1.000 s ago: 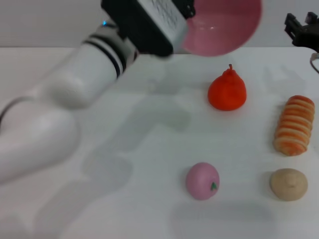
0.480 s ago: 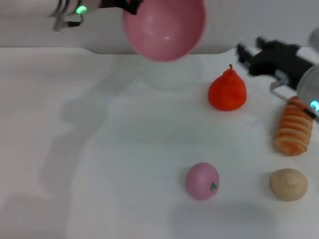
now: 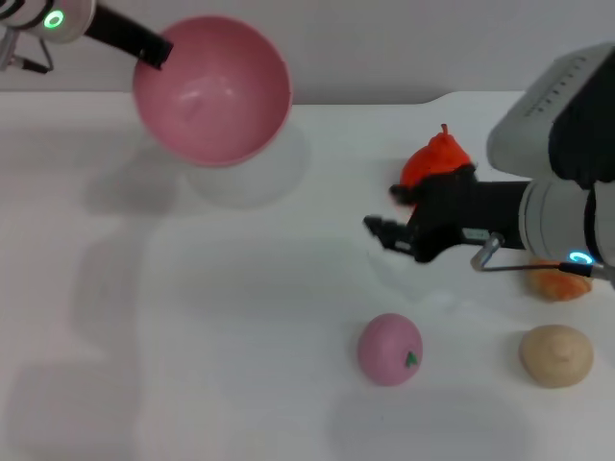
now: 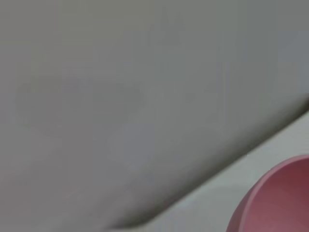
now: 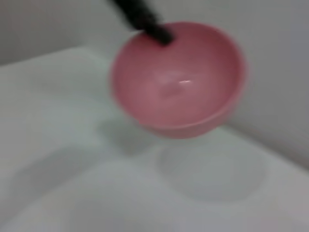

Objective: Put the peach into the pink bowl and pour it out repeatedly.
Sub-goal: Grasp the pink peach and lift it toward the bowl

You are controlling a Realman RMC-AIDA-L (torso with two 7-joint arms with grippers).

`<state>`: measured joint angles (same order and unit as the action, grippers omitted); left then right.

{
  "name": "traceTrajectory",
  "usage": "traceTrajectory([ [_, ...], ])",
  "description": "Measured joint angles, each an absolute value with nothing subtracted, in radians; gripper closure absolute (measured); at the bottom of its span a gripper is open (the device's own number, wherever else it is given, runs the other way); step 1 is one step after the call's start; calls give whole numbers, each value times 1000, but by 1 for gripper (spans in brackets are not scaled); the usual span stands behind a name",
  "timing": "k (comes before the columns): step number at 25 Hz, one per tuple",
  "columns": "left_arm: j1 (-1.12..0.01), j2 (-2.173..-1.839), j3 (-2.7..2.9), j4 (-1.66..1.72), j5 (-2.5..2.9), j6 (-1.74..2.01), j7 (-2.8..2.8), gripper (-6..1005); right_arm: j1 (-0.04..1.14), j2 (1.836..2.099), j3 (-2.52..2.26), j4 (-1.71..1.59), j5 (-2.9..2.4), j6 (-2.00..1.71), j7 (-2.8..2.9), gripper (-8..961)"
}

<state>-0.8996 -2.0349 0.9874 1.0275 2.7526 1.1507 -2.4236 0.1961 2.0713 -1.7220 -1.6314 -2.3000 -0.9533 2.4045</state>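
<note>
Lab: bare white tabletop (image 3: pixel 240 336), toy food.

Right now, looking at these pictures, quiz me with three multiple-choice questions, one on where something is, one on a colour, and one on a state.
1. Where is the peach?
A. inside the pink bowl
B. on the white table, left of the beige bun
C. held by the right gripper

2. What colour is the pear-shaped fruit behind the right gripper?
A. orange-red
B. green
C. blue

3. What state is the pink bowl in?
A. flat on the table, holding the peach
B. upside down on the table
C. lifted and tilted, empty, held at its rim by the left gripper

Answers:
1 B: it sits on the table beside the bun.
2 A: its skin shows orange-red.
3 C: its shadow lies below it, and the inside is bare.
</note>
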Motion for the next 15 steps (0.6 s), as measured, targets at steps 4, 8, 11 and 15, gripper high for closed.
traceTrajectory([
  [4,-882,-2035,985,1021,2760,1172,-2424,915,297,2071,-1682,-1674,-2359,-1210,2432,517],
  [8,-869,-2035,988,1016,2761,1171,-2424,915,361,2074,-1721,-1651,-2492,-1306,2483,520],
  [11,-856,-2039,989,1016,2760,1167,-2424,915,383,2075,-1768,-1622,-2553,-1338,2503,523],
  [15,-848,-2044,988,1002,2757,1159,-2421,915,402,2075,-1801,-1573,-2571,-1347,2508,527],
])
